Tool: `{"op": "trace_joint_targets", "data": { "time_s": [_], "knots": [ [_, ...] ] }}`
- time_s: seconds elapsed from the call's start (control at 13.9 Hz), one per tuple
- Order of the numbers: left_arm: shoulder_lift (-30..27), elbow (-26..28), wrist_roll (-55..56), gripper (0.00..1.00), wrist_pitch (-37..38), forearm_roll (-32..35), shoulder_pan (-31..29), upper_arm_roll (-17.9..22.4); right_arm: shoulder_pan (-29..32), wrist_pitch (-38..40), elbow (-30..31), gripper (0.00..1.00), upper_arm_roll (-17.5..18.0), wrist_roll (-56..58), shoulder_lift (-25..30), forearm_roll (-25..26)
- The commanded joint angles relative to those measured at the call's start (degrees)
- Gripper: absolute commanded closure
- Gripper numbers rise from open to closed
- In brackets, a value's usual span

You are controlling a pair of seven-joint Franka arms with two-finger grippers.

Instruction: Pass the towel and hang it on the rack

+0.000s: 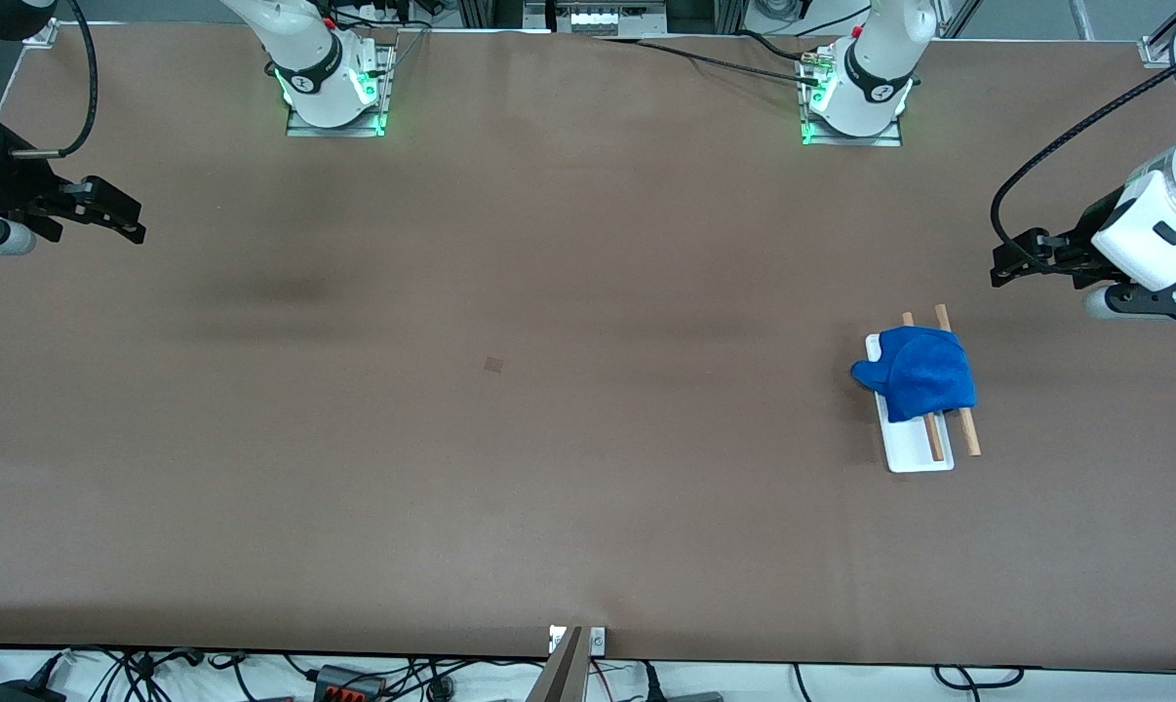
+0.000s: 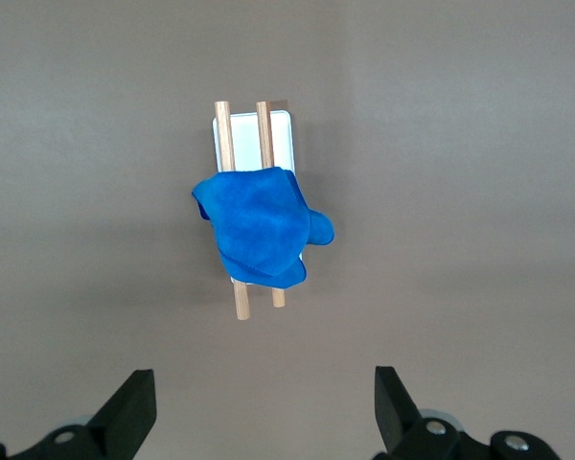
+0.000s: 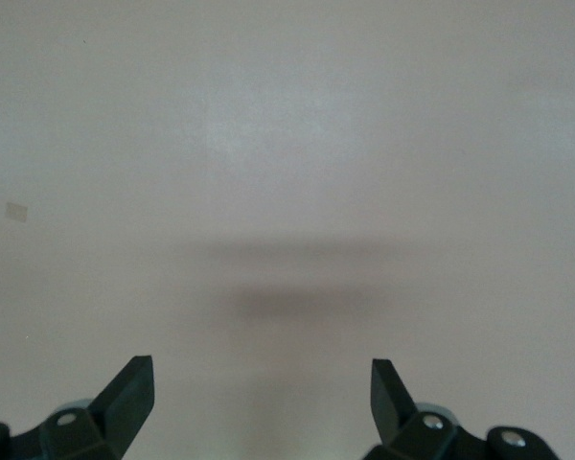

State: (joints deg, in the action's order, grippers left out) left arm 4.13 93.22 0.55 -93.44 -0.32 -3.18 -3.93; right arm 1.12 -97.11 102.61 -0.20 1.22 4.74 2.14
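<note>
The royal-blue towel (image 1: 918,374) lies draped over the two wooden rods of the rack (image 1: 921,451), which stands toward the left arm's end of the table. The rod ends stick out on both sides of the cloth. In the left wrist view the towel (image 2: 259,226) covers the middle of the rack (image 2: 280,132). My left gripper (image 1: 1003,269) hangs open and empty in the air beside the rack, at the table's end; in its wrist view (image 2: 264,414) nothing lies between the jaws. My right gripper (image 1: 130,226) is open and empty over the right arm's end of the table, and its wrist view (image 3: 263,398) shows only bare table.
The brown table top (image 1: 549,439) stretches between the two arms. A small darker square mark (image 1: 493,365) lies near the middle. Cables and a stand (image 1: 561,668) run along the edge nearest the front camera.
</note>
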Motion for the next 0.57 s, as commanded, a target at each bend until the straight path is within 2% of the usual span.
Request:
{"op": "trace_joint_targets", "data": {
  "time_s": [0.0, 0.5],
  "knots": [
    [-1.67, 1.53, -0.55, 0.00, -0.69, -0.47, 2.65, 2.70, 0.02, 0.52, -0.92, 0.00, 0.02, 0.18, -0.35, -0.39],
    [-1.58, 1.53, -0.64, 0.00, -0.69, -0.56, 2.65, 2.70, 0.02, 0.78, -0.92, 0.00, 0.02, 0.27, -0.35, -0.29]
  ]
}}
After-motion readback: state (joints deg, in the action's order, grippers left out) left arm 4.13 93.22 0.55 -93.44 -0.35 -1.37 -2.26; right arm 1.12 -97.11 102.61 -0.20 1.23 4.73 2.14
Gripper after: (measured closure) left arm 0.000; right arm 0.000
